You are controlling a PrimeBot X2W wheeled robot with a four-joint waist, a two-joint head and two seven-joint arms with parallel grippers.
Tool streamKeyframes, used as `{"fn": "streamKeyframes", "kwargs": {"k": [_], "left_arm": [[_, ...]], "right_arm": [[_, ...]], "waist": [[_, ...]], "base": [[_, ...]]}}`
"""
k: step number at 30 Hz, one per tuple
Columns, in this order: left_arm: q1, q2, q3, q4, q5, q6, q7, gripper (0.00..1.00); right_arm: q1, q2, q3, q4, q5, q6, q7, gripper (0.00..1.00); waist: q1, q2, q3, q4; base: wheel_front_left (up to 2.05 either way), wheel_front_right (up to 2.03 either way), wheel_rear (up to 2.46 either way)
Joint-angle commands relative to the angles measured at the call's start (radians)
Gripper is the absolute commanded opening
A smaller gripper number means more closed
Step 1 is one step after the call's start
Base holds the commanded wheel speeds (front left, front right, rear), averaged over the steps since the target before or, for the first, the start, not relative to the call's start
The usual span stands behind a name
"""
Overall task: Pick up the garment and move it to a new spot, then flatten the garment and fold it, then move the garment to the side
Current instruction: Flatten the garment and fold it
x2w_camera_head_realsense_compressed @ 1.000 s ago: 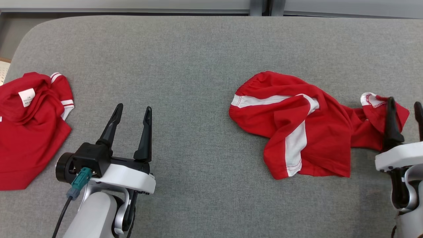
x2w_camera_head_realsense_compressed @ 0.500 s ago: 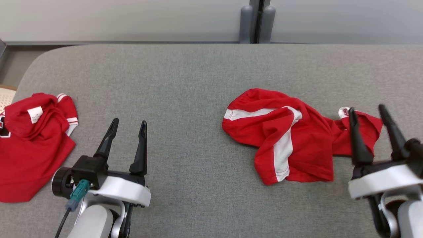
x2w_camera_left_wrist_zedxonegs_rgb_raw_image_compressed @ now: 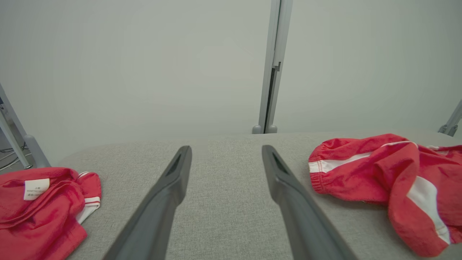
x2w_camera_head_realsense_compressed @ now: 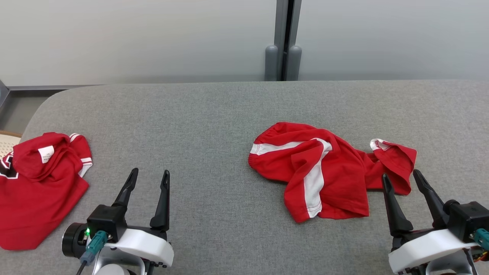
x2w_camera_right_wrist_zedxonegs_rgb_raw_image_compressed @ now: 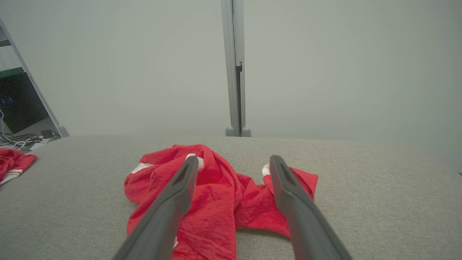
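1. Garment [x2w_camera_head_realsense_compressed: 324, 172]: red cloth with white stripes, lying crumpled on the grey bench [x2w_camera_head_realsense_compressed: 198, 126], right of its middle and well clear of the far edge. It is judged to be the piece to lift, since it lies just ahead of the right arm.
2. Right gripper [x2w_camera_head_realsense_compressed: 400, 174]: jaws spread wide and empty, with the tips just short of the garment's small right-hand flap. Contact cannot be confirmed.
3. Left gripper [x2w_camera_head_realsense_compressed: 150, 172]: jaws likewise wide and empty, over bare bench, well apart from the garment.
4. Likely faults: closing on the flap alone would catch a single layer, so the heap might trail or twist and resist flattening. Fingertips driven too low could snag the soft bench cover.
5. Surroundings: a second red garment [x2w_camera_head_realsense_compressed: 38, 183] occupies the bench's left edge, which narrows the room for setting down on that side. A grey post [x2w_camera_head_realsense_compressed: 282, 57] stands behind the far edge. Nothing lies between the right gripper and the garment.
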Motion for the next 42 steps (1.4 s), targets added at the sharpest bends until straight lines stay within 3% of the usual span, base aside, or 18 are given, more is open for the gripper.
{"fn": "streamKeyframes", "kwargs": {"k": [1,15,29,30,31,32,42], "left_arm": [[0.013,0.007,0.000,-0.007,0.000,0.003,0.002,1.00],[-0.005,0.016,-0.015,-0.030,0.001,0.013,0.014,1.00],[-0.093,-0.011,-0.034,-0.009,0.004,-0.008,-0.012,1.00],[-0.098,-0.012,-0.035,-0.006,0.004,-0.009,-0.013,1.00],[-0.099,-0.012,-0.035,-0.003,0.004,-0.010,-0.015,1.00],[-0.100,-0.012,-0.035,-0.001,0.004,-0.010,-0.018,1.00],[-0.114,-0.006,-0.023,-0.001,0.003,-0.003,-0.029,1.00]], "right_arm": [[0.007,-0.002,-0.001,-0.005,0.000,0.000,0.005,1.00],[0.000,-0.004,0.014,0.029,0.008,0.000,0.031,1.00],[-0.104,-0.021,0.058,0.309,0.057,0.000,0.014,1.00],[-0.116,-0.023,0.066,0.325,0.068,0.000,0.016,0.71],[-0.125,-0.026,0.075,0.336,0.076,0.000,0.014,0.13],[-0.133,-0.030,0.081,0.341,0.084,0.000,0.009,0.00],[-0.168,-0.089,0.068,0.245,0.108,0.000,0.012,0.00]], "waist": [[0.0000,-0.0001,-0.003,-0.002],[0.0000,-0.0001,0.010,0.007],[0.0000,-0.0001,0.126,0.048],[0.0000,-0.0001,0.130,0.049],[0.0000,-0.0001,0.131,0.049],[0.0000,-0.0001,0.132,0.048],[0.0000,-0.0001,0.152,0.030]], "base": [[0.00,0.00,0.00],[0.00,0.00,0.00],[0.00,0.00,0.00],[0.00,0.00,0.00],[0.00,0.00,0.00],[0.00,0.00,0.00],[0.00,0.00,0.00]]}}
